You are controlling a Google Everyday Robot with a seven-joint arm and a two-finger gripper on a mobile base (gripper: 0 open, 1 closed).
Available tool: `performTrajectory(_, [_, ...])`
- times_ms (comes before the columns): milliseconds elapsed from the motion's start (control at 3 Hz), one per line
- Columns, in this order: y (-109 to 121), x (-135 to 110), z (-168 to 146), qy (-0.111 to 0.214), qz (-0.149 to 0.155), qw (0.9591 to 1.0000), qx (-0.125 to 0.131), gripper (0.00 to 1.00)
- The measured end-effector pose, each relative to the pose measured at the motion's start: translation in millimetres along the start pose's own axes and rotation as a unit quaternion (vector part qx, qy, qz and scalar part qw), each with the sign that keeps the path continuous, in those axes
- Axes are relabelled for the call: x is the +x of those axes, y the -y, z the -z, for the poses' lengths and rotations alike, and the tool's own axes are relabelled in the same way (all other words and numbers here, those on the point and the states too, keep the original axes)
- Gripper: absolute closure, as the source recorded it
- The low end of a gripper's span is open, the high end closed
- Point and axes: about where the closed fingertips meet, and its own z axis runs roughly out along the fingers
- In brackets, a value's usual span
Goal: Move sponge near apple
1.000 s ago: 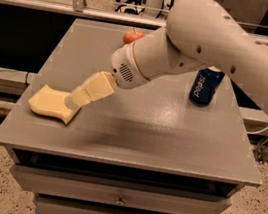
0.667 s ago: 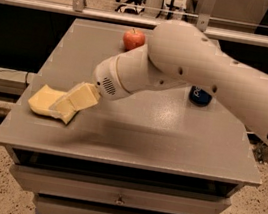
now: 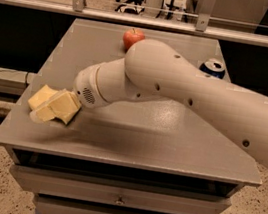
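Observation:
The pale yellow sponge (image 3: 40,96) lies at the front left of the grey table (image 3: 169,140), close to the left edge. My gripper (image 3: 52,110) is down on top of it and covers most of it; only the sponge's far left part shows. The red apple (image 3: 133,38) sits at the back middle of the table, far from the sponge. My white arm reaches in from the right across the table.
A blue soda can (image 3: 213,67) stands at the back right, its lower part hidden behind my arm. The table has drawers (image 3: 119,198) in its front. A rail and a dark gap run behind the table.
My arm has swung lower and to the left, and the gripper has moved onto the sponge and now covers most of it. The apple is now mostly in view.

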Motion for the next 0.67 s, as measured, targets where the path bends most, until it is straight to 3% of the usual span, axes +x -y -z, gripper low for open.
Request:
performTrajectory(333, [-6, 5, -18, -0.005, -0.003, 1.0000, -0.002, 0.19])
performTrajectory(667, [2, 18, -17, -0.013, -0.019, 0.9996, 0.014, 0.43])
